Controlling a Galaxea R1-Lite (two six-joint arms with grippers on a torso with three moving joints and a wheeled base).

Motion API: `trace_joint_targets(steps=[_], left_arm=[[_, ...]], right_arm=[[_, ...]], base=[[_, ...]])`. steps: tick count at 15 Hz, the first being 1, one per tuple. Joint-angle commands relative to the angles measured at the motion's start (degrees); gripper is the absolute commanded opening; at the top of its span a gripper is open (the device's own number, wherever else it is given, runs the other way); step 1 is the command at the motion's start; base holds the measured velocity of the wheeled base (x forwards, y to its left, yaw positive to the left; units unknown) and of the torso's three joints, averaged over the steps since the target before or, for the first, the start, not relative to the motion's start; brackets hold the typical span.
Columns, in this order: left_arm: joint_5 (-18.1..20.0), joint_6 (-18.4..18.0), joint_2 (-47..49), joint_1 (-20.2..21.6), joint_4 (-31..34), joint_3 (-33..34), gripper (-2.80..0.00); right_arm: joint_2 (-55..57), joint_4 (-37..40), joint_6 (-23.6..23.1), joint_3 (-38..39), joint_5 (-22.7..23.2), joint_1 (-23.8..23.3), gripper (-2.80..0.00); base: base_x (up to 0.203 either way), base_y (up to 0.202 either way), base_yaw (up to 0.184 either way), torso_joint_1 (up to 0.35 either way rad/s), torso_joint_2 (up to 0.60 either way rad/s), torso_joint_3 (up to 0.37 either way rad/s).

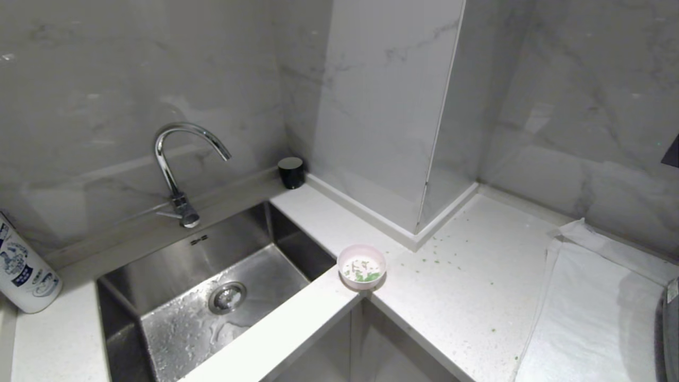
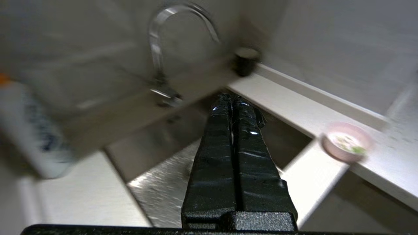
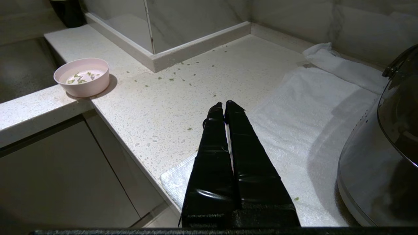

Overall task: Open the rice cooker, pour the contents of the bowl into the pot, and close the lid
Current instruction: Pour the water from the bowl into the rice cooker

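Sitting at the counter's inner corner edge—bowl (image 1: 362,266) (fingers (image 3: 212,137) of both grippers pressed together).

The bowl (image 1: 362,266), small, round, pale pink and white inside, stands upright at the inner corner of the countertop (image 1: 477,276), on its front edge. The contents (image 1: 366,275), a few chopped green bits, lie inside.

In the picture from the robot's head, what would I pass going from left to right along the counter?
White bottle with blue print → curved chrome faucet → steel sink → small black cup → pink bowl holding green bits → scattered green specks on the counter → white towel.
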State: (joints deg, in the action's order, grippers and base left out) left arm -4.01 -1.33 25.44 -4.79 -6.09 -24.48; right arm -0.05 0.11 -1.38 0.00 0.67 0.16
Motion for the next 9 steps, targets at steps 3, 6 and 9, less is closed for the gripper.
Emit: trace_joint_targets(steps=[3,6,9], left_arm=[[0.4,-3.9,-18.0,5.4,2.7,3.1,-2.80],[4.3,-5.6,-25.0,5.0,7.7,12.7,-2.80],[6.1,-9.2,-25.5,5.0,6.2,22.3,-2.80]], right_arm=[[0.0,0.1,0.0,0.1,0.0,0.0,-2.80],[0.0,0.0,0.0,0.1,0.0,0.0,-2.80],[0.0,0.0,0.0,0.1,0.0,0.0,-2.80]], base=[[0.000,0.000,0.000,0.000,0.00,0.000],[0.000,0.000,0.000,0.000,0.00,0.000],[0.000,0.000,0.000,0.000,0.00,0.000]])
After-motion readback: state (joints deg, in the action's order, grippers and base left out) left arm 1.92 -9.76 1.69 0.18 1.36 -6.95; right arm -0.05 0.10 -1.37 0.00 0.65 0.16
